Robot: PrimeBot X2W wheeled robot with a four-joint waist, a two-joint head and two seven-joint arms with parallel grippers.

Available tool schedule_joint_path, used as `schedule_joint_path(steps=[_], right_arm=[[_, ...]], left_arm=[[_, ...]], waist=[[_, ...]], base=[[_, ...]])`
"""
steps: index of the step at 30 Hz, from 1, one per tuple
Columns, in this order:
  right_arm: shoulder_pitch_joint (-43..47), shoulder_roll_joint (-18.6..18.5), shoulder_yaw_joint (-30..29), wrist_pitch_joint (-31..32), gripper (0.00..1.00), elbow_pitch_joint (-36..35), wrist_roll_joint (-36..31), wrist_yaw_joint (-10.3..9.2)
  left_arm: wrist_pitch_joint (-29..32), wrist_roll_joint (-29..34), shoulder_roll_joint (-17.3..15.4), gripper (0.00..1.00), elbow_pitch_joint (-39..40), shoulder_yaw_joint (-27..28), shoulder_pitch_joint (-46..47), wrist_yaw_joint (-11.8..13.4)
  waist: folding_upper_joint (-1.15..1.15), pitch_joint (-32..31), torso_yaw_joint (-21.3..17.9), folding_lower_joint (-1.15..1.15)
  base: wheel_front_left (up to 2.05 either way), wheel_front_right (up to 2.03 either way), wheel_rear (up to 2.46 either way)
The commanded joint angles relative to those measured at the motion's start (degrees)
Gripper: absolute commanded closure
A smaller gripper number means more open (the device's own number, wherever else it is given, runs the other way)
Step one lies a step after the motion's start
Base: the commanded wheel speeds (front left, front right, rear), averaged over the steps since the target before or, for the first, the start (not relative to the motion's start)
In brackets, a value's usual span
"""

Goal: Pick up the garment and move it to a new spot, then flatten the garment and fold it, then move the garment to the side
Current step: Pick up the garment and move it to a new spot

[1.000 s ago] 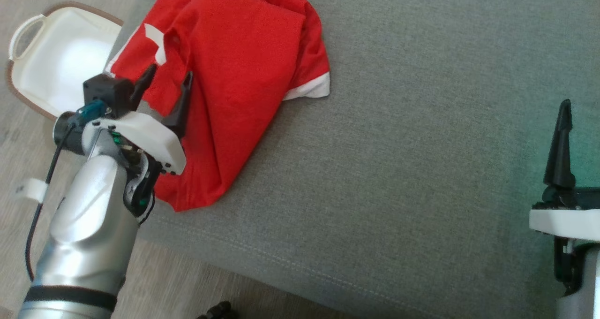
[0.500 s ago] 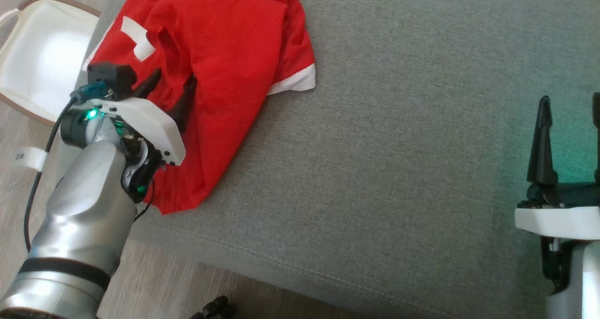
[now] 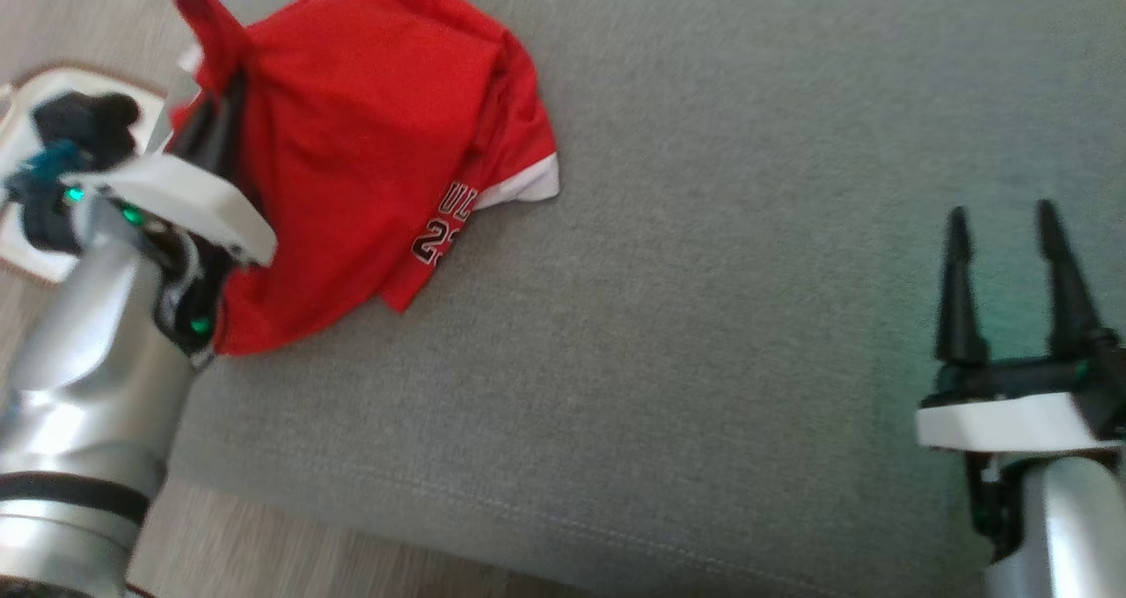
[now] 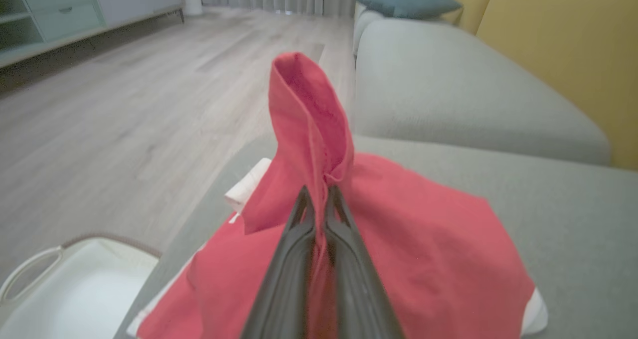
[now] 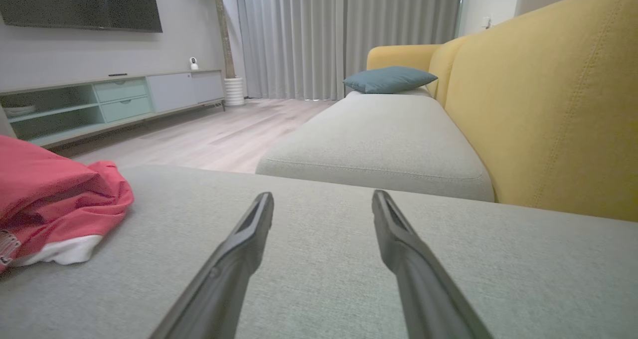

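Garment point(image 3: 352, 141), soft red cloth, peaks in left tool point(image 4: 319, 192).

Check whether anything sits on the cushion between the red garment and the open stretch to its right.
Nothing visible does. The left gripper is shut on a fold of the red garment, and the grey cushion runs unbroken from there toward the right gripper, which hangs open at the far right.

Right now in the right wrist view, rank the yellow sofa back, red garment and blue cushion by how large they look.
1. yellow sofa back
2. red garment, cut off at the left edge
3. blue cushion, farther from the camera, so true size unsure
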State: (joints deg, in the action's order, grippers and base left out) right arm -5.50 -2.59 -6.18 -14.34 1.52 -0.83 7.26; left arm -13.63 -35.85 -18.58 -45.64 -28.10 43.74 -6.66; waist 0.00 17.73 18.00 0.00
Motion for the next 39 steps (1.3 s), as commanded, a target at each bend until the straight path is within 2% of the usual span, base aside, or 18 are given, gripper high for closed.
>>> schedule_joint_path(steps=[1,6,11,17,21,29,39], right_arm=[[-0.7,-0.3,2.5,-0.6,0.00,-1.2,0.7,0.23],[-0.4,-0.3,5.1,-0.6,0.00,-0.3,4.4,0.23],[1.0,-0.3,7.4,-0.6,0.00,0.3,6.8,0.23],[1.6,-0.3,8.5,-0.6,0.00,0.4,8.3,0.23],[1.3,-0.3,8.8,-0.6,0.00,0.0,8.9,0.23],[-1.0,-0.3,9.1,-0.7,0.00,-1.8,10.2,0.23],[-5.3,-0.3,12.5,-0.7,0.00,-5.0,13.9,0.23]], left_arm=[[-0.8,0.5,-3.8,1.00,2.9,3.2,2.2,0.8],[-1.3,1.1,-6.3,1.00,14.0,7.7,-1.4,4.0],[-1.3,1.5,-7.2,1.00,26.4,9.9,-5.1,6.8],[2.8,4.0,-7.9,1.00,37.1,7.5,-6.7,9.8],[6.0,4.7,-7.1,1.00,41.3,5.5,-6.6,11.0],[10.2,5.3,-4.2,1.00,43.0,1.8,-4.4,11.8],[13.1,8.4,-1.2,1.00,35.1,-2.5,1.2,12.3]], waist=[[0.00,-2.8,-1.7,0.00],[0.00,-6.8,-4.7,0.00],[0.00,-9.8,-7.0,0.00],[0.00,-12.5,-10.4,0.00],[0.00,-12.9,-13.3,0.00],[0.00,-10.5,-21.0,0.00],[0.00,-5.3,-33.3,0.00]], base=[[0.00,0.00,0.00],[0.00,0.00,0.00],[0.00,0.00,0.00],[0.00,0.00,0.00],[0.00,0.00,0.00],[0.00,0.00,0.00],[0.00,0.00,0.00]])
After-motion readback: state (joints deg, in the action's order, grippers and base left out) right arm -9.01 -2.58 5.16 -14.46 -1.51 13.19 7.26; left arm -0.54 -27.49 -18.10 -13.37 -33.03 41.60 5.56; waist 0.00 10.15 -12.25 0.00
